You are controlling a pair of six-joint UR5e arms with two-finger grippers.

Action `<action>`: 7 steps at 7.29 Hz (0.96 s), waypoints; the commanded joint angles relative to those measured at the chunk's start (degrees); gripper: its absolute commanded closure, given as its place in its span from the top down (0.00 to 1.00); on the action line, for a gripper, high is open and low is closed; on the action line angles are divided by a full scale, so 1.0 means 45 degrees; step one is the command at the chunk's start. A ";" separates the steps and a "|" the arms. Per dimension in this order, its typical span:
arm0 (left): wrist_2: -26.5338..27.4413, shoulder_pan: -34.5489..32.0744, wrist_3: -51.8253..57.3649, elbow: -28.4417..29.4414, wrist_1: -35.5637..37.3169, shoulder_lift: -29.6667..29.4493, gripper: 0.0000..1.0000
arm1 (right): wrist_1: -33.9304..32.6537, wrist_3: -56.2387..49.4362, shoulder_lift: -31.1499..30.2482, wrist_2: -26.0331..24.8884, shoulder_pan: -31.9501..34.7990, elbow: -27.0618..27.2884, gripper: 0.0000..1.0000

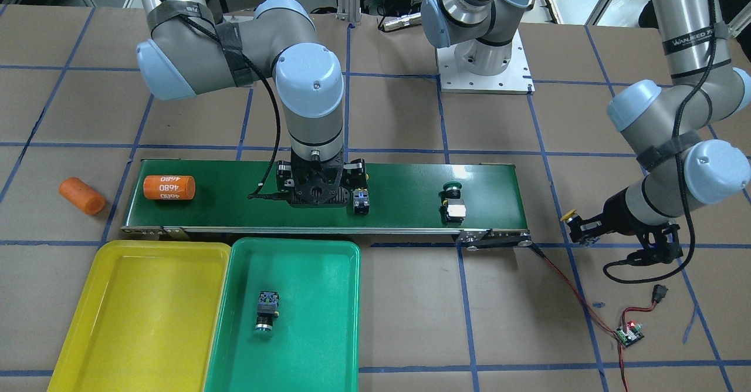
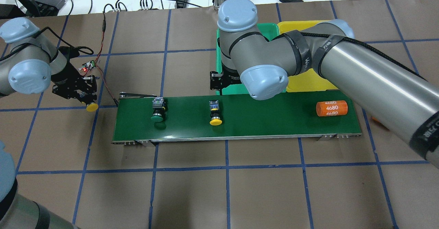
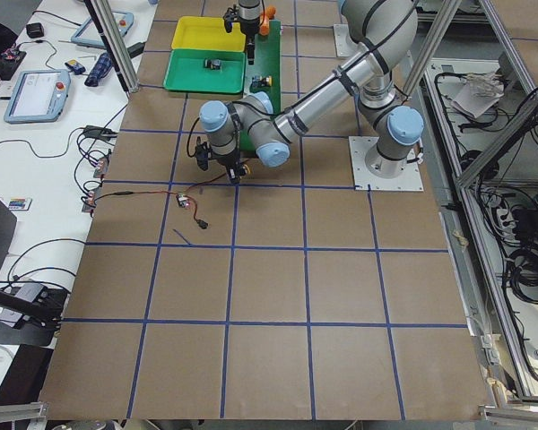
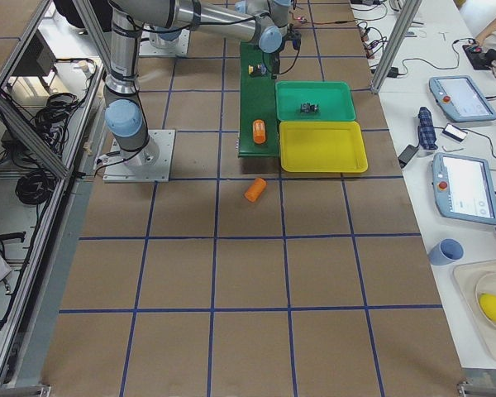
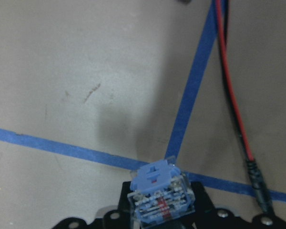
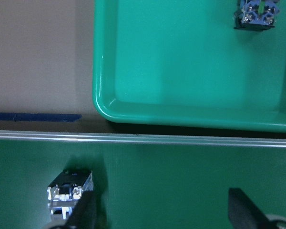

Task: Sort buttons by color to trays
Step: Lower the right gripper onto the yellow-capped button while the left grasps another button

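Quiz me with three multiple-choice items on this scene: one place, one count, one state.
1. The left gripper is: A over the yellow tray; B over the table, past the belt's end; C over the green tray.
2. Buttons lying on the belt: A one; B two; C four.
3. The right gripper is: A open; B shut on a cylinder; C shut on a cable.
1 B: the gripped yellow button hangs beyond the belt.
2 B: a green button and a loose yellow button.
3 A: its fingers stand apart, nothing between.
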 commanded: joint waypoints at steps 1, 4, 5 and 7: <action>-0.0087 -0.2020 0.0160 0.0474 -0.1646 0.1542 0.00 | -0.0097 0.0656 0.0302 -0.0005 0.0806 0.0109 0.95; -0.0029 -0.3323 0.2654 -0.0439 -0.1455 0.1685 0.00 | -0.0097 0.0503 0.0480 -0.0044 0.0849 0.0556 0.87; -0.0086 -0.3322 0.2681 -0.0811 -0.1357 0.1646 0.00 | -0.0271 0.0483 0.0519 -0.0044 0.0849 0.0597 0.85; -0.0087 -0.3303 0.2798 -0.1184 -0.0578 0.1333 0.00 | -0.0952 0.0424 0.0947 -0.0141 0.0830 0.0637 0.74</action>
